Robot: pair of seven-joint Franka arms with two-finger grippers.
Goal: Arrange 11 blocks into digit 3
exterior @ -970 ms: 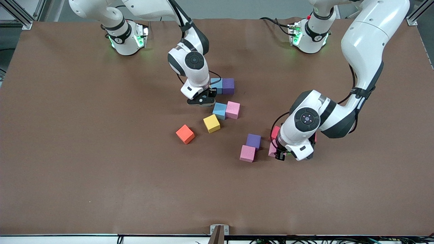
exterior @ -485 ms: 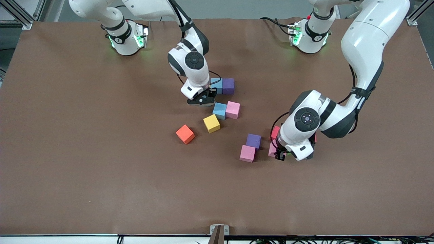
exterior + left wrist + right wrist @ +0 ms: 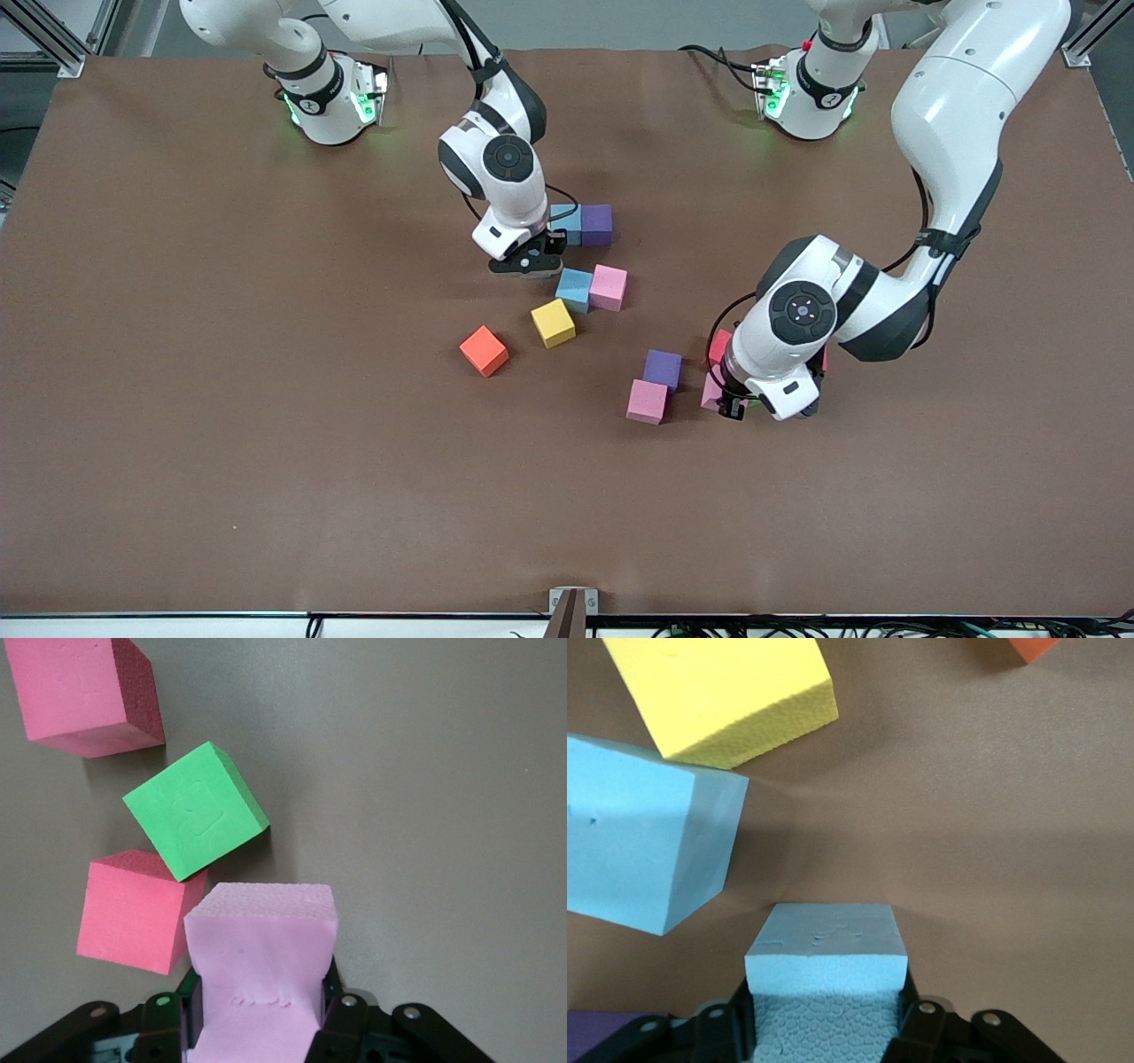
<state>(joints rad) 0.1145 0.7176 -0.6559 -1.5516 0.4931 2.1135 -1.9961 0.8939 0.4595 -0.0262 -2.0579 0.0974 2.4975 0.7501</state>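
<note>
My left gripper point(image 3: 257, 1028) is shut on a pink block point(image 3: 261, 948), whose foam is pinched in at the sides. It hangs low beside a green cube point(image 3: 195, 811) and two red blocks point(image 3: 133, 908). In the front view this gripper point(image 3: 735, 406) is next to a purple block point(image 3: 662, 369) and a pink block point(image 3: 647, 401). My right gripper point(image 3: 826, 1028) holds a light blue block point(image 3: 826, 943), barely pressed, low by another light blue block point(image 3: 647, 846). From the front, that gripper point(image 3: 529, 263) hides its block. It is beside a light blue point(image 3: 567, 223) and purple point(image 3: 596, 224) pair.
A light blue block point(image 3: 574, 288) and a pink block point(image 3: 609, 287) touch, nearer the front camera than my right gripper. A yellow block point(image 3: 553, 322) and an orange block point(image 3: 484, 350) lie loose nearer still. The brown table point(image 3: 266, 443) stretches wide around them.
</note>
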